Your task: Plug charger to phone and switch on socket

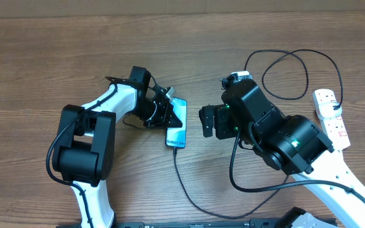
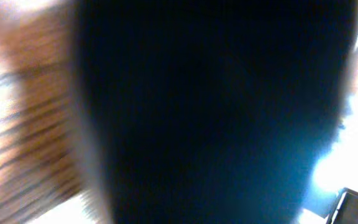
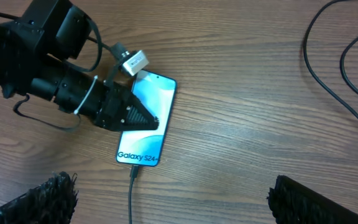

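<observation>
Charger (image 1: 189, 190) looks seated in the phone (image 1: 178, 120) at its 6 o'clock end; socket switch not yet pressed.
My left tool (image 1: 163, 115), pinched shut, rests its tip on the screen mid-surface (image 1: 43, 50). My right tool (image 1: 209, 121) hangs wide at the phone's 3 o'clock. I'd swing it to the socket (image 1: 331, 117) at the far 3 o'clock edge, narrow it, and press one red switch squarely, clear of the cable loop.

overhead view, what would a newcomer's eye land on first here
The bright blue phone at the centre, with the left pincer shut and its tip over the screen. The black charger cable trails from the phone's labelled end, and the right pincer hangs open just right of the phone.
</observation>
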Controlling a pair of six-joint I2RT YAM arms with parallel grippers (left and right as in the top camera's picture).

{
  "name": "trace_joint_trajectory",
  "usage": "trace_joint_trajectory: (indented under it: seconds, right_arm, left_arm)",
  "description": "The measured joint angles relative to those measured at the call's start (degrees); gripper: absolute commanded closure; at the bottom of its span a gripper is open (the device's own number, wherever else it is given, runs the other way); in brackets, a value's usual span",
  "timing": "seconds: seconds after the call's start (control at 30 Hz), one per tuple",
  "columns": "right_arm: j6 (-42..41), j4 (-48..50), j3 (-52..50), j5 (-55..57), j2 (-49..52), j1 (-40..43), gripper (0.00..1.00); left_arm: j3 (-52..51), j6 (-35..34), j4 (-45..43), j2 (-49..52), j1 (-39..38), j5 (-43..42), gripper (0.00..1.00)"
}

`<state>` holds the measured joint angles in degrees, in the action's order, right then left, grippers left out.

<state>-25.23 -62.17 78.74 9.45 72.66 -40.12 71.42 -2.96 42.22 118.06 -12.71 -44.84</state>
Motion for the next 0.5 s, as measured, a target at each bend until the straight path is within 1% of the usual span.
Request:
trace_joint_trajectory:
  seconds: [0.13,0.23,0.37,0.5]
  right_arm:
    - [0.0,0.4,0.0,0.0,0.0,0.0,0.00]
    - [0.0,1.0,0.0,0.0,0.1,0.0,0.00]
    - [0.0,1.2,0.0,0.0,0.3,0.0,0.00]
    - [0.0,1.2,0.0,0.0,0.8,0.0,0.00]
  left_arm:
    - [0.1,-0.6,3.1,0.0,0.8,2.0,0.95]
    - [0.1,-1.8,3.6,0.0,0.9,3.1,0.94]
    - [0.0,-2.6,1.3,0.0,0.9,4.1,0.95]
    - [-1.8,-4.6,-3.9,-0.2,0.9,2.8,0.95]
